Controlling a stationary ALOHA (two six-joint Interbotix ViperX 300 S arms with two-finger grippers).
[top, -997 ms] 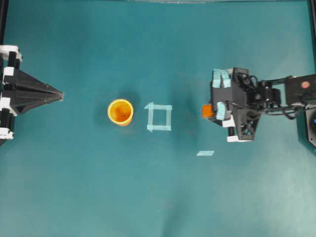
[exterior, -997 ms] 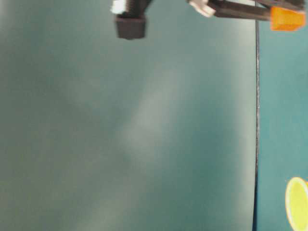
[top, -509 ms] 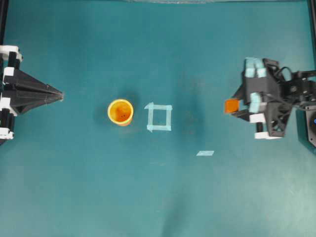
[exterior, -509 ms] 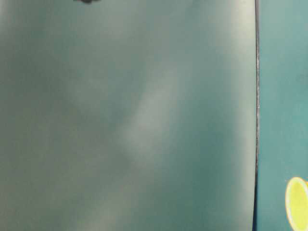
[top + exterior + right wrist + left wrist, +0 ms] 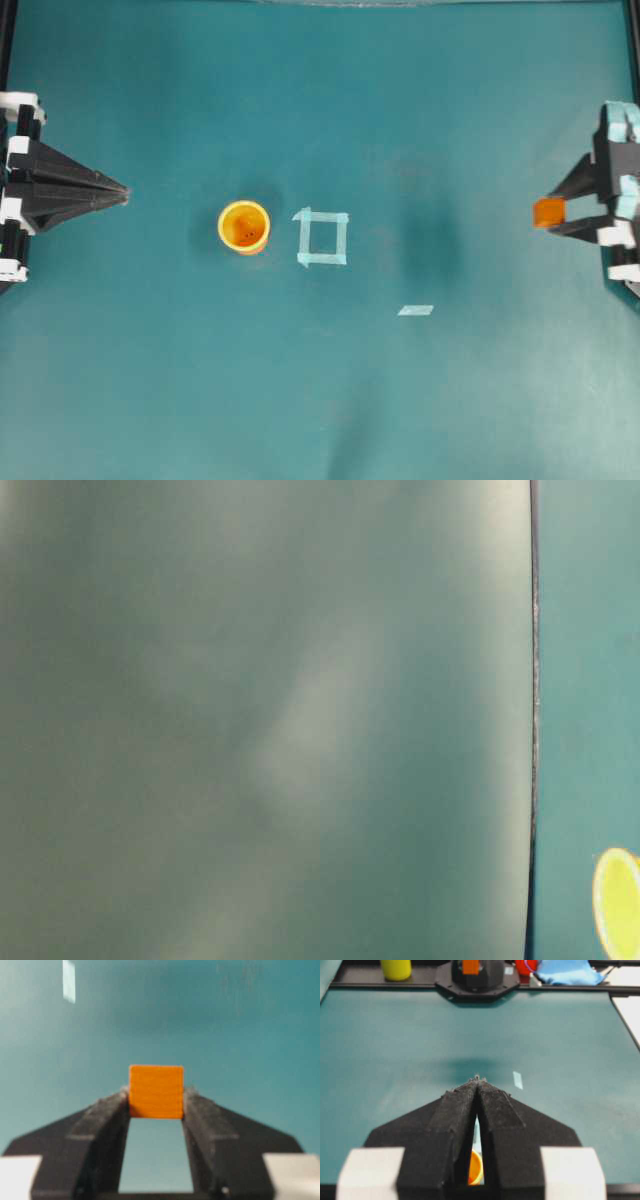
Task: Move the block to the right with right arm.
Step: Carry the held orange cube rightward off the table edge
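Almost there: block held at the far right

Clearly the block [image 5: 548,212] is off the table and gripped by the right gripper [image 5: 560,212], at 3 o'clock of the overhead view, far from the cup [image 5: 244,227] and the tape square [image 5: 322,237] near the centre. The carry to the right looks mostly done; what is left, I judge, is to lower and release it. In the right wrist view both jaws press the cube's sides, closed only to its width. The right arm [image 5: 620,200] is drawn back at the edge, its height perhaps well above the mat. The left gripper [image 5: 118,190] rests at 9 o'clock, jaws together, holding nothing.
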